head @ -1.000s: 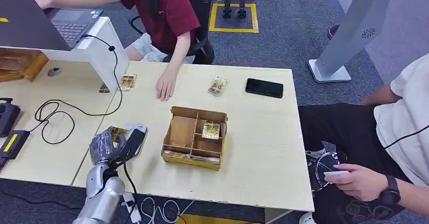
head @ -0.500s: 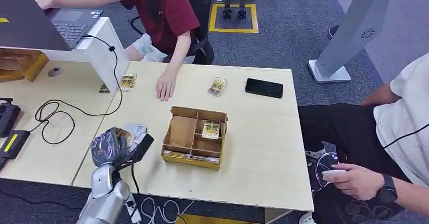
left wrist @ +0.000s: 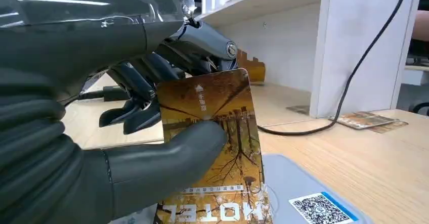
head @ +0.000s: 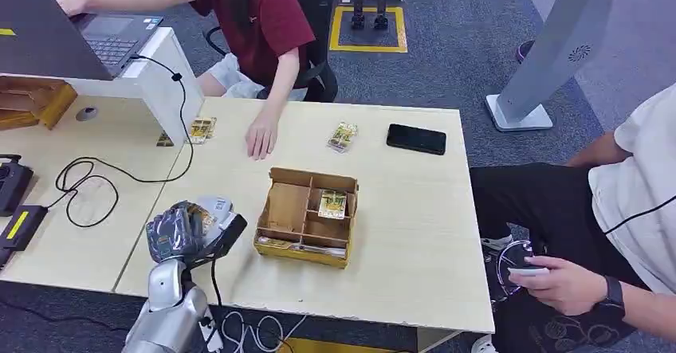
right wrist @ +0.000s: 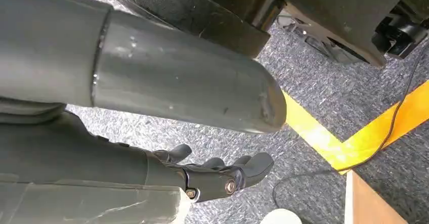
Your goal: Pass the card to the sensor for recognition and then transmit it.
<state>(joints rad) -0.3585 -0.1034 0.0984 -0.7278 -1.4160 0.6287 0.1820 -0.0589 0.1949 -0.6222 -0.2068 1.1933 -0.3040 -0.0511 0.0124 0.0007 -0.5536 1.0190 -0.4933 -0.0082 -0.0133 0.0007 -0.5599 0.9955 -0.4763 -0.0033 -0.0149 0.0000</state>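
My left hand pinches a brown hotel card between thumb and fingers, a little above the table's near-left part. Right under the card lies the grey sensor pad with a QR sticker; its pale edge pokes out beyond my hand in the head view. The card is mostly hidden there by my fingers. My right hand hangs over the grey carpet, fingers loosely apart and holding nothing.
A cardboard divider box with one card in a cell stands right of my left hand. More cards and a black phone lie farther back. A person's hand rests on the table. Cables lie left. Another person sits right.
My left hand, with the card, has shifted slightly right and turned over the sensor pad. The seated person's hand at the right stayed nearly where it was.
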